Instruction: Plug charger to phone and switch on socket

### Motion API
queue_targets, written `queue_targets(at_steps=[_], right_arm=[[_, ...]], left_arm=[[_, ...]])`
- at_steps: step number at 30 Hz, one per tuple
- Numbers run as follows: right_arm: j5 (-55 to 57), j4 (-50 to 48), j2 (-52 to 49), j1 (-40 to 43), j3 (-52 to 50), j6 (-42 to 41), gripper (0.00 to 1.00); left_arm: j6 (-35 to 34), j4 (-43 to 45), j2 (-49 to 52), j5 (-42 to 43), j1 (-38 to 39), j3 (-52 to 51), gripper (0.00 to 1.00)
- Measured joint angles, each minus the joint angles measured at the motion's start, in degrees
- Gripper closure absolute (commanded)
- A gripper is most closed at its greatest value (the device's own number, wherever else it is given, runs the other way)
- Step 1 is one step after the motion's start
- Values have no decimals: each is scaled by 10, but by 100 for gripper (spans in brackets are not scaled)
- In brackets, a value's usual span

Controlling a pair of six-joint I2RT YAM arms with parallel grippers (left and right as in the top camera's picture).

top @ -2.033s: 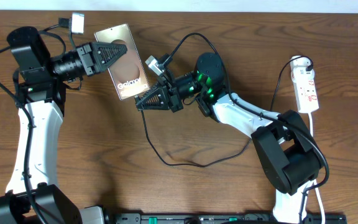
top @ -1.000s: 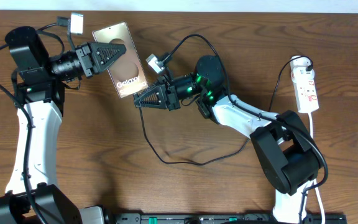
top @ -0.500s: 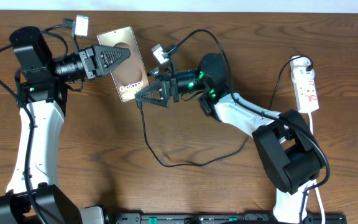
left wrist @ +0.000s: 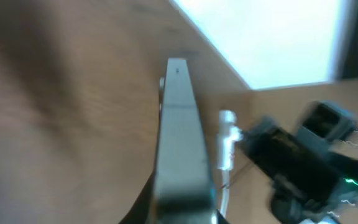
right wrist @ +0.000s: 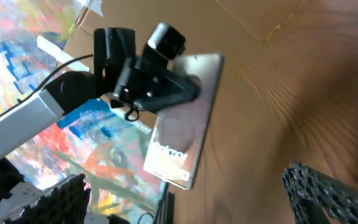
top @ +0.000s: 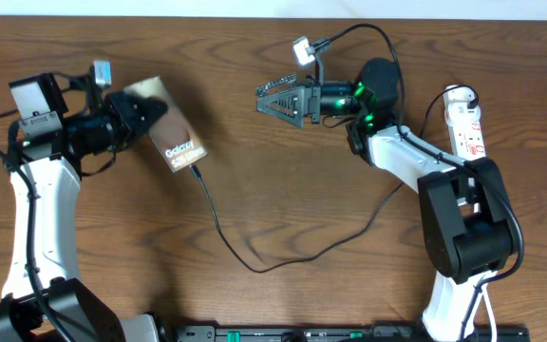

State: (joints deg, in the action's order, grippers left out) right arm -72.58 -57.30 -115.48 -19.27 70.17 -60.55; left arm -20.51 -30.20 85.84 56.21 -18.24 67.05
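The bronze phone (top: 171, 135) hangs tilted over the table's left side, with my left gripper (top: 139, 114) shut on its upper part. In the left wrist view the phone (left wrist: 179, 149) shows edge-on between the jaws. The charger (top: 254, 266), a thin black cable, meets the phone's lower end and loops across the table toward the right arm. My right gripper (top: 264, 98) stands open and empty, well to the right of the phone. Its camera sees the phone (right wrist: 182, 134) and the charger's tip (right wrist: 165, 202) at the phone's bottom edge. The white socket (top: 467, 133) lies at the far right.
The socket's white cord (top: 475, 195) runs down the right edge beside the right arm's base (top: 459, 237). A black rail (top: 349, 332) lines the front edge. The left arm's white link (top: 28, 218) reaches down the left side.
My right gripper has opened, let go of the charger's tip and drawn back to the right. The left gripper has carried the phone leftward, with the cable trailing from it.
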Motion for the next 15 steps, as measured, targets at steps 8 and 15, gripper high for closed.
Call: queue_targets(at_steps=[8,15], right_arm=[[-11,1,0,3,0,0,1],[-27,5,0,3,0,0,1]], left_arm=[[16,-65,61,-125,0,0,93],[24,-62,153,-147,0,0,93]])
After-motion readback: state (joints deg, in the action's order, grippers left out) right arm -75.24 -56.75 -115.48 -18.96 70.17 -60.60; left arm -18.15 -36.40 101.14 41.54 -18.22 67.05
